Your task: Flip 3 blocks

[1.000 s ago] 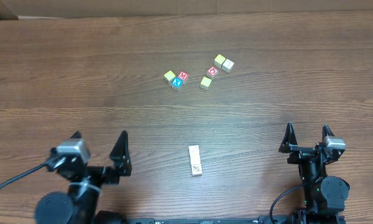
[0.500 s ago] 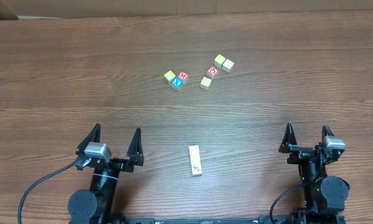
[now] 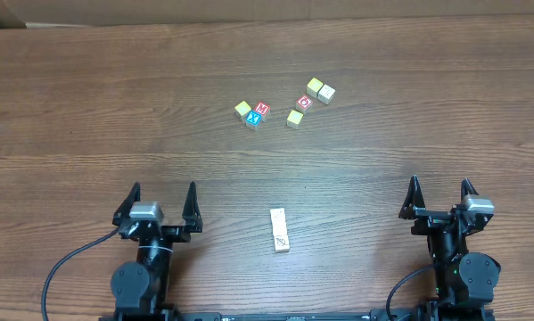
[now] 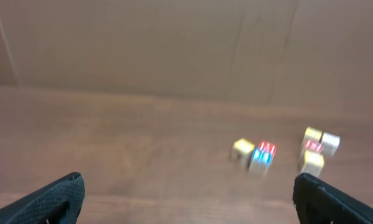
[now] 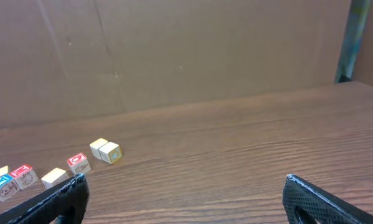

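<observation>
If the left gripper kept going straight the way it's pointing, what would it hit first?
Likely nothing on the table: the left gripper faces bare wood, with the red and blue cubes off to its right. Beyond, the cardboard wall.

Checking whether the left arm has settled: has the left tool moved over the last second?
Yes. In the overhead view the left tool has shifted right, toward the pale row of blocks, which has not moved.

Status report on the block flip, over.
Left end effector open, empty. Right end effector open, empty. Three blocks in a row between them, untouched. Other cubes farther back, nothing blocking.
</observation>
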Motion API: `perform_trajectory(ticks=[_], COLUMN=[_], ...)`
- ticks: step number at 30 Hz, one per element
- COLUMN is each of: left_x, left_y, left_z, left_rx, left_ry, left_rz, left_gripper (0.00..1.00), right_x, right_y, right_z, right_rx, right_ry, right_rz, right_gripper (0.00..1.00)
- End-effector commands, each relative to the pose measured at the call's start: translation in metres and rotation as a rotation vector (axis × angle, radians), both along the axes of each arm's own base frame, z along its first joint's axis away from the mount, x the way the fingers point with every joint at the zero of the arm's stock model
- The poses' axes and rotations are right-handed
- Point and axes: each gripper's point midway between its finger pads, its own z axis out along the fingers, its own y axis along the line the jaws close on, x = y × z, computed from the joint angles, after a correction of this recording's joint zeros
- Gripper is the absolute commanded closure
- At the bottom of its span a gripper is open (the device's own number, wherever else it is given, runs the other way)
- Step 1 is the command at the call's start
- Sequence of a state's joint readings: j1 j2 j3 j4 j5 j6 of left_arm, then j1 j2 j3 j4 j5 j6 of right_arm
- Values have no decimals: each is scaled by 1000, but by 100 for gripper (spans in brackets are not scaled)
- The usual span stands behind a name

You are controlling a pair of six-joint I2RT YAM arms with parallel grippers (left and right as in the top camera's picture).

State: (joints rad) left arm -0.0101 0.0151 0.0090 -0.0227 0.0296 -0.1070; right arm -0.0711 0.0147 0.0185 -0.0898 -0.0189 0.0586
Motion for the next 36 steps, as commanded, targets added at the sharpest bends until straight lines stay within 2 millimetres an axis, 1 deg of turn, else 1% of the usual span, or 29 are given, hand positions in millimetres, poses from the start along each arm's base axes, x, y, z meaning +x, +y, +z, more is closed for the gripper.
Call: perform_trajectory(ticks=[1,36], left_x=[-1,-1], left_y=[5,4], left_z=[-13,-13], left_rx=[81,71], left_ry=[46,47], left_rz=[22,18], left_gripper=[0,0], right_x=[0,0], right_y=[1,1], right_z=[-1,-1], right_rx=[-4,-4], right_ry=[-8,-8], right_rz=[6,6], right_gripper=[0,0])
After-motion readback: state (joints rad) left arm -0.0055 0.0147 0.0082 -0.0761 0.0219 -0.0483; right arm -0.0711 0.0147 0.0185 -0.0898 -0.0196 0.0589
